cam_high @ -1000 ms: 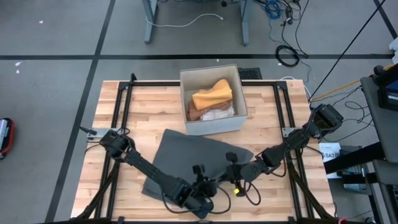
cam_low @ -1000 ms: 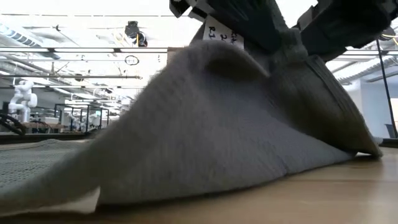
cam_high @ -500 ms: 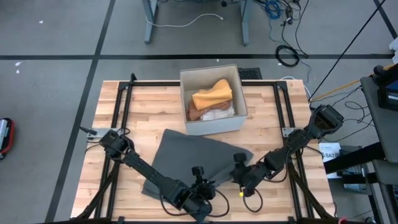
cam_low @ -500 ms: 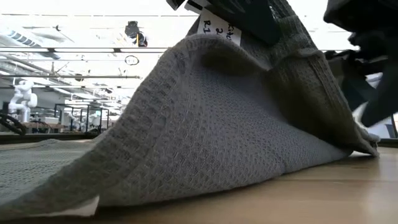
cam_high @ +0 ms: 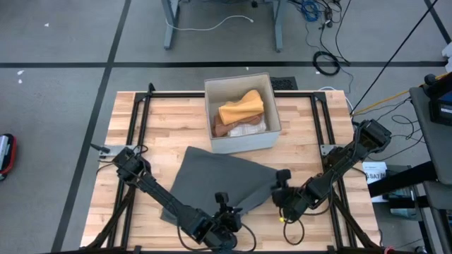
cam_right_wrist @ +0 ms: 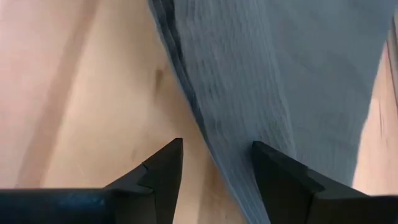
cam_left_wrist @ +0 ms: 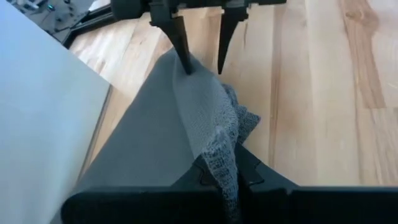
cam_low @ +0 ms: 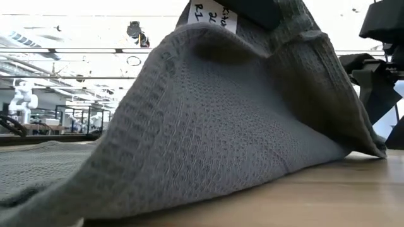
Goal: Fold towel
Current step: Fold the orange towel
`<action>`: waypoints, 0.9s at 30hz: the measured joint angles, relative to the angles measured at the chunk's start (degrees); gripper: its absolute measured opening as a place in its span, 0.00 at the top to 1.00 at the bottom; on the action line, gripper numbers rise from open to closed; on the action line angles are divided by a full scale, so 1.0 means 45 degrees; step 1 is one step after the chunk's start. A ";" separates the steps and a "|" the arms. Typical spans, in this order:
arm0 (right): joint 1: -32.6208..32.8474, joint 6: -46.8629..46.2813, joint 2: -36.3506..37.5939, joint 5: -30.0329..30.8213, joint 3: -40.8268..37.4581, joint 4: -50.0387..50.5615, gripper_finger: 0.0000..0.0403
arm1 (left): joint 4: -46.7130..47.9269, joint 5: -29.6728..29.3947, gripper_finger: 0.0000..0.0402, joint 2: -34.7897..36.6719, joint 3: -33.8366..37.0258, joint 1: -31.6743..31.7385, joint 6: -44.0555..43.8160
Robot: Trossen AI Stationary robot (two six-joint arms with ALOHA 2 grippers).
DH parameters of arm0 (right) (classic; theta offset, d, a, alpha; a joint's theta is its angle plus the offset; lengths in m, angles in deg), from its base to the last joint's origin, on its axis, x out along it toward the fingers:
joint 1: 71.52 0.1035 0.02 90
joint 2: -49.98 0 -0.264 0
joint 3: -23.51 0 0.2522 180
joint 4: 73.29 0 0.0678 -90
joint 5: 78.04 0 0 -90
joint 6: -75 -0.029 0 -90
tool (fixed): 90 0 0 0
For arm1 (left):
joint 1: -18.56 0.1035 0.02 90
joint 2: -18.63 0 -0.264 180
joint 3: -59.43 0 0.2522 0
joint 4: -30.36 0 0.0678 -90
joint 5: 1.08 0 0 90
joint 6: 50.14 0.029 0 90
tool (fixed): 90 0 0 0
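Grey waffle-weave cloth is pinched in the left pincer (cam_left_wrist: 227, 180): its fingers are clenched tight on a bunched corner of the towel (cam_high: 219, 180), and the fabric rises from the clamp in a crumpled ridge. In the high view this left pincer (cam_high: 224, 227) sits at the near edge of the worktop (cam_high: 176, 127), at the towel's near corner, which is drawn up off the wood.

The right pincer (cam_right_wrist: 214, 165) is released. Its two dark fingers (cam_right_wrist: 161, 171) stand apart, with the towel's hemmed edge running between and just beyond them; whether either tip touches the cloth cannot be told. In the left wrist view the same pincer (cam_left_wrist: 200, 53) shows farther off, prongs spread, one at the towel's edge and one over bare wood. From above, the right pincer (cam_high: 280, 201) sits at the towel's right-hand edge.

The rest of the towel lies spread flat on the worktop, toward the middle, just short of a pale box (cam_high: 240, 141) holding an orange cloth (cam_high: 241, 107) and other folded fabrics beneath it.

In the low view the raised towel (cam_low: 221, 126) forms a tent that fills most of the picture and hides the left pincer; only a white label with partly cut-off handwriting shows at the top. A dark arm part shows at the right edge.
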 joint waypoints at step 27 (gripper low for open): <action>0.0010 -0.3367 -0.2302 0.2486 0.0054 0.0979 0.55 | -0.0116 -0.1027 1.00 0.0699 0.0000 -0.0544 0.0010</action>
